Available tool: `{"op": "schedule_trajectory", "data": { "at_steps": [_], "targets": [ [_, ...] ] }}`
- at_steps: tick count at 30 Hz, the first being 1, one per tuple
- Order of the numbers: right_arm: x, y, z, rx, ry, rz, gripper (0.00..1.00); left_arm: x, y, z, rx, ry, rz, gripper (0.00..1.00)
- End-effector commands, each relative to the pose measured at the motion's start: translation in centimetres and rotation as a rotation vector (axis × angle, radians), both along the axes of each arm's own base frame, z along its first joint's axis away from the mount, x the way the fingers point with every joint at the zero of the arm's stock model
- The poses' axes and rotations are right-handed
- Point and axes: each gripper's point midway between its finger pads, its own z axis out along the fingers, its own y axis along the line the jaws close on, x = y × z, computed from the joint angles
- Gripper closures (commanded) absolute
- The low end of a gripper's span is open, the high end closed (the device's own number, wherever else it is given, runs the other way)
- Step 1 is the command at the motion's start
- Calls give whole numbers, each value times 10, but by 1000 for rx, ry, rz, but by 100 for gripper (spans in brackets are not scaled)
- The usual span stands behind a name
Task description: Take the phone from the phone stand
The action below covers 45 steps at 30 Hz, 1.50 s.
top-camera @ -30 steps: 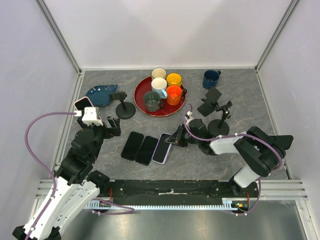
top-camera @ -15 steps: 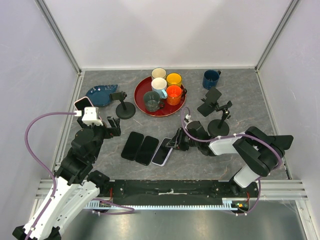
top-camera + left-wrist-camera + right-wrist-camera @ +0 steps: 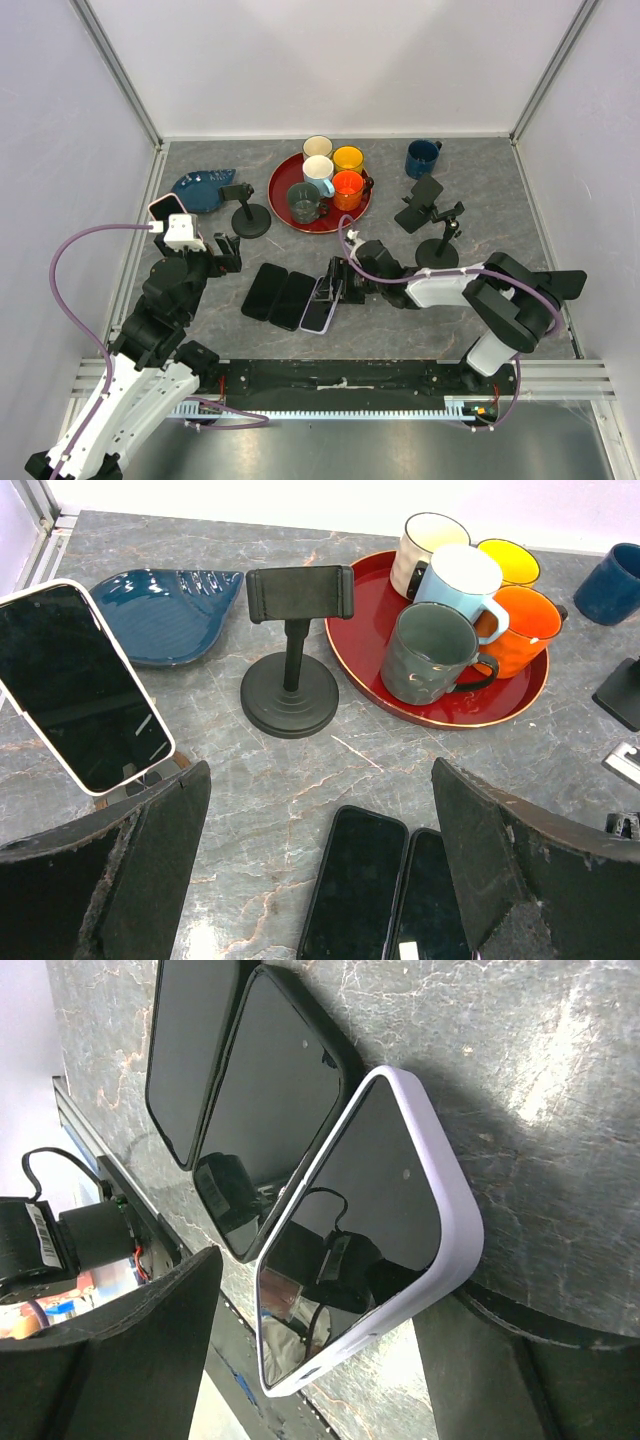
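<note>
A lavender-cased phone (image 3: 360,1230) lies face up on the table against a black phone (image 3: 275,1100). My right gripper (image 3: 335,288) is open around its far end, with one of its fingers (image 3: 120,1360) on each side and not pressing it. The phone stand (image 3: 437,255) at the right holds no phone. At the left edge a white-cased phone (image 3: 80,685) leans on a stand I can barely see. An empty phone stand (image 3: 293,670) rises behind two black phones (image 3: 355,890). My left gripper (image 3: 228,255) hovers open above the table, holding nothing.
A red tray (image 3: 283,205) with several mugs stands at the back centre. A blue mug (image 3: 421,157) is at the back right and a blue dish (image 3: 200,188) at the back left. Side walls close in the table.
My right gripper has opened and let go of the lavender phone, which came down to lie beside the black phones. It also slid slightly left. The left arm stayed still.
</note>
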Motion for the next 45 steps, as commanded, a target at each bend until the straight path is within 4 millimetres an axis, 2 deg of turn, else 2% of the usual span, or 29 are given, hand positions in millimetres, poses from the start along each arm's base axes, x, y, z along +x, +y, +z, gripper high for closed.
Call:
{"op": "schedule_trajectory", "data": {
  "at_steps": [1,7,12,15,18,21,22,25,28,31,35,39,40,41,45],
  "targets": [
    [-22,-26,-40,-182,67,22,17,3,4,9,-22,-36,26,3],
    [-19,-47,-39,-308,13,29,2,3,3,10,-25,-37,23,3],
    [-12,-74,-36,-461,-54,23,2,4,3,8,-25,-28,32,3],
    [-4,-82,-25,-504,-115,20,2,6,5,4,-19,-15,49,3],
    [15,-91,-4,-546,-224,-24,2,9,9,-1,-7,5,82,2],
    [35,-100,27,-560,-350,-94,2,13,15,-6,11,34,129,2],
    [44,-106,44,-565,-420,-127,2,14,17,-8,17,43,145,2],
    [56,-116,73,-577,-546,-155,2,18,26,-14,41,87,209,2],
    [64,-121,94,-569,-642,-183,2,25,38,-17,50,130,294,1],
    [68,-118,103,-514,-709,-201,2,33,57,-18,58,157,391,0],
    [68,-115,100,-453,-783,-196,2,47,90,-13,33,177,514,0],
    [64,-110,86,-435,-796,-149,2,67,106,-12,35,193,579,0],
    [63,-107,84,-427,-800,-136,2,72,109,-6,20,185,591,0],
    [62,-108,80,-426,-804,-129,2,79,116,-15,21,219,615,0],
    [59,-110,80,-412,-847,-122,2,99,130,-21,-3,231,648,0]
  ]
}}
